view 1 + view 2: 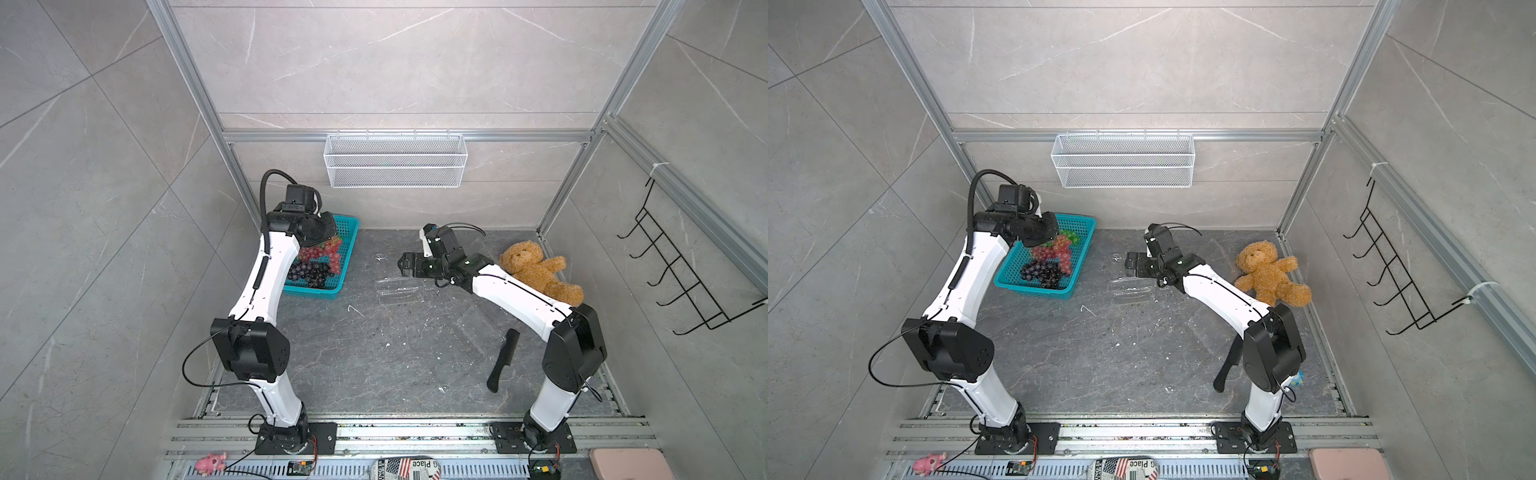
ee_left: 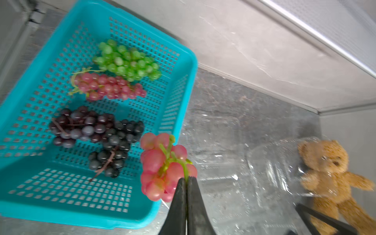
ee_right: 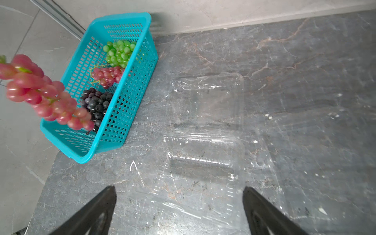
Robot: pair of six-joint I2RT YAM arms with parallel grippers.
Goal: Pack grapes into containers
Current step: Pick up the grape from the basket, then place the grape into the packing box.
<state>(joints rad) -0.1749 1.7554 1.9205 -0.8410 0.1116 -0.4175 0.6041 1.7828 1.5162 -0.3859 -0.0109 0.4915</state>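
Dark marble tabletop: your left gripper (image 2: 187,180) pinches the red bunch (image 2: 156,168) by its stem, dangling over the basket (image 2: 192,67). In a top view the clear box (image 1: 399,291) lies at four o'clock from it, beside your wide-open, empty right gripper (image 3: 179,189).

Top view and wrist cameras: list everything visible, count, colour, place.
teal basket: one, teal, table's far left
held grape bunch: one, red, above teal basket
loose grape bunches: about four, green, red, purple-black, in teal basket
clear containers: at least two, transparent, mid-table
teddy bear: one, brown, far right
comb: one, black, table's near right
wire basket: one, white, back wall
hook rack: one, black, right wall
pink toy: one, pink, front rail
left gripper: shut on held grape bunch
right gripper: open, above clear containers
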